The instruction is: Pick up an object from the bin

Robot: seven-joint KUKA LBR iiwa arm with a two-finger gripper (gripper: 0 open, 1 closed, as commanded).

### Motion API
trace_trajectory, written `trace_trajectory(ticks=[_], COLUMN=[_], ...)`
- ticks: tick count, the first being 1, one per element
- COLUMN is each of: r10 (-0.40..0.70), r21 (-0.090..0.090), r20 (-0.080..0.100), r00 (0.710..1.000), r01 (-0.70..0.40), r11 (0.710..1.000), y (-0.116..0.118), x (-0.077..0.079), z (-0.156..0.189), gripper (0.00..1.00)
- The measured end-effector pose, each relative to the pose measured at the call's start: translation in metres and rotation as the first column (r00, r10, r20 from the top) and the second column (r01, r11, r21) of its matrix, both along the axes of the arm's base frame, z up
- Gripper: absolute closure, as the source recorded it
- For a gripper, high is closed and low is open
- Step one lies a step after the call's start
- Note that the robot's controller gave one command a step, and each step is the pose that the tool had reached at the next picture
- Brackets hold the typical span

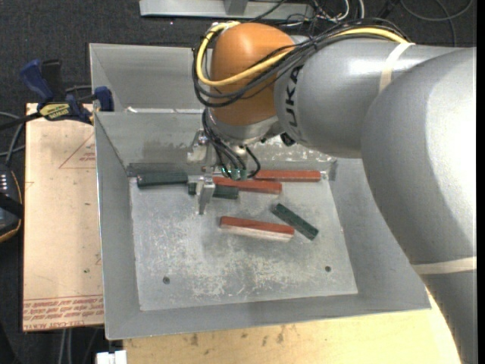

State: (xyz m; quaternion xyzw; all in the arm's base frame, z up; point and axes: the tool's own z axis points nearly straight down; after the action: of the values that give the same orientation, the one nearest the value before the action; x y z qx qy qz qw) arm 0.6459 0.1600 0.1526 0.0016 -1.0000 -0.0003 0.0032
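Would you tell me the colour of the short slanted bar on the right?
The bar is dark green, camera view.

Robotics lab: arm (379, 105), bin (227, 271), cables (333, 35).

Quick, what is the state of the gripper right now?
Gripper: open or shut cannot be told; it sits beside the dark green bar.
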Motion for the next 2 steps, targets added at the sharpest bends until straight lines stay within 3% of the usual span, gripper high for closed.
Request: trace_trajectory(ticks=[1,2], r10=[-0.002,0.075], r21=[0.001,0.003], r20=[0.007,0.014], r00=[1.0,0.997], r01=[0.002,-0.075], r11=[1.0,0.997], y=[-0.001,-0.01], x=[0.002,0.003], z=[0.005,-0.008], gripper=[0.0,0.0])
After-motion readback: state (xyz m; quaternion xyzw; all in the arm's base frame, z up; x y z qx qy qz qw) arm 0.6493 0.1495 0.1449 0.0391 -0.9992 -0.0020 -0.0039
